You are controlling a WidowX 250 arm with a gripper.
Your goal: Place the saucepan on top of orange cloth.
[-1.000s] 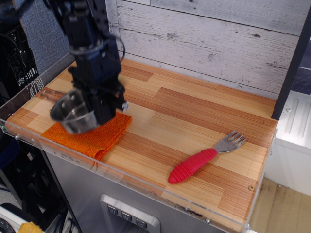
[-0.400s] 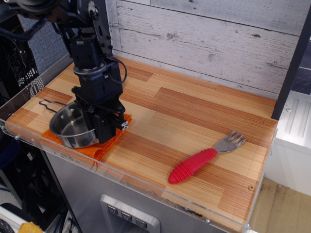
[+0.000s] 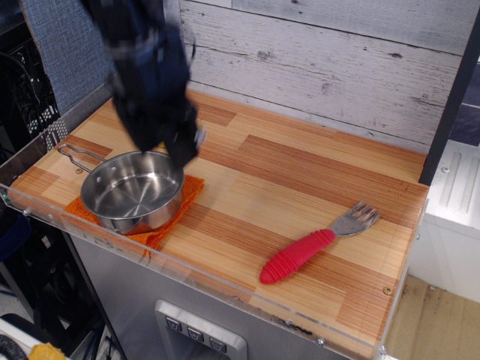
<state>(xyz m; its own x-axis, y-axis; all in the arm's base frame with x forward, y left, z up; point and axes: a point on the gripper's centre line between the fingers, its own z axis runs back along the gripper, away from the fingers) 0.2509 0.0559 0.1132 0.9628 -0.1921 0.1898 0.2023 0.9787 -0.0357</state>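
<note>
The saucepan [image 3: 129, 190], shiny steel with a thin wire handle pointing left, rests upright on the orange cloth [image 3: 178, 203] near the table's front left corner. Only the cloth's edges show around the pan. My gripper [image 3: 178, 150] is a dark, motion-blurred shape above and just behind the pan's right rim, apart from it. Blur hides how its jaws stand. It holds nothing that I can see.
A fork with a red ribbed handle [image 3: 298, 255] lies on the wooden tabletop [image 3: 300, 180] at the front right. A clear acrylic lip [image 3: 225, 289] runs along the front edge. A grey plank wall [image 3: 337, 67] stands behind.
The pan went from tilted in the gripper above the cloth to resting flat on it. The gripper has let go and risen up and back.
</note>
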